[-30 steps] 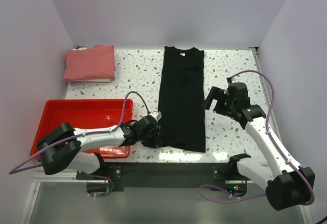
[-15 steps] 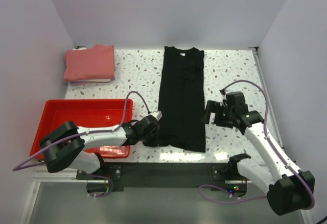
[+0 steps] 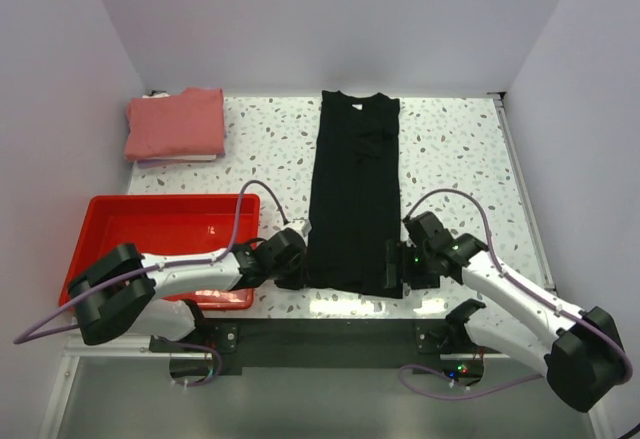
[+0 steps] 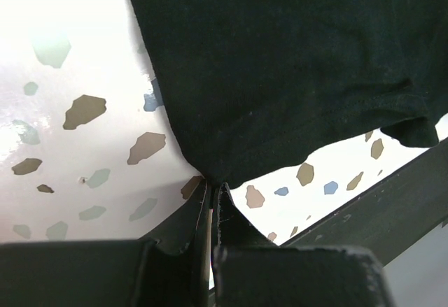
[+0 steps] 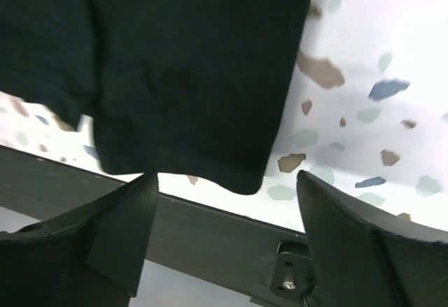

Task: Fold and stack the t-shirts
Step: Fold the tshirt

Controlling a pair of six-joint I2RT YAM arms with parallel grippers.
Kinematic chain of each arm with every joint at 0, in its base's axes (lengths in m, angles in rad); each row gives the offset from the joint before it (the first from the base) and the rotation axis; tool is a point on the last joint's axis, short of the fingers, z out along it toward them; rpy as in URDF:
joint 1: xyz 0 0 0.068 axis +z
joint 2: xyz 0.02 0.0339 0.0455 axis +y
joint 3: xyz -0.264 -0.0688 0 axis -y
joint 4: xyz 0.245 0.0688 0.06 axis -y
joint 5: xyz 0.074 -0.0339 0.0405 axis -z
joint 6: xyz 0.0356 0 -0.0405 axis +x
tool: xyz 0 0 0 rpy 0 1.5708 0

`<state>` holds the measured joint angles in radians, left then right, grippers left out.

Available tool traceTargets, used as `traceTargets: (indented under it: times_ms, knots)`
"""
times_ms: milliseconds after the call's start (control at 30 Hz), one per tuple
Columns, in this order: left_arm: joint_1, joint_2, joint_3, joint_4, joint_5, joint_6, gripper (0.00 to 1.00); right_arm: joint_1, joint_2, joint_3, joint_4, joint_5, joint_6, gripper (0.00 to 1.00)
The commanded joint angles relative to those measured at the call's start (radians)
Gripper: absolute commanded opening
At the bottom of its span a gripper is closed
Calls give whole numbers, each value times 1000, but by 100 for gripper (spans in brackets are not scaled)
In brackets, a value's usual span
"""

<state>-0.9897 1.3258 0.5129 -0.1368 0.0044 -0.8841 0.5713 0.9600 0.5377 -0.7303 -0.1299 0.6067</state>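
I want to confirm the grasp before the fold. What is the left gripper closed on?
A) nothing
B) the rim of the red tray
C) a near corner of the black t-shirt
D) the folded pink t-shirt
C: the left wrist view shows the left gripper shut on the hem corner of the black t-shirt.

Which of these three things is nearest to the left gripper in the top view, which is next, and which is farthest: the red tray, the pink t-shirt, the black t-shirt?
1. black t-shirt: in the middle of the table; the left gripper is shut on its near left corner.
2. red tray: beside the gripper, on its left.
3. pink t-shirt: folded at the far left corner.
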Motion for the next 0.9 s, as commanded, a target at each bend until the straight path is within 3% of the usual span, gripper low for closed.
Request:
traceTargets:
  times_ms: [0,100,167,333,567,867]
  knots:
    - [-4,-23,-1,-6,-38,-16,0,38,-7,-65,26,3,105,81]
    - [-4,-23,-2,-4,-38,-13,0,53,42,-81,81,-4,119,74]
    - [-3,-23,-4,-4,-40,-13,0,59,84,-81,98,1,119,60]
    - [-4,-27,-7,5,-43,-13,0,68,128,-77,137,21,117,49]
    - [-3,-31,12,9,-37,-7,0,70,108,-71,166,21,125,1]
    - [9,-28,133,3,-86,75,0,71,92,90,161,136,39,0]
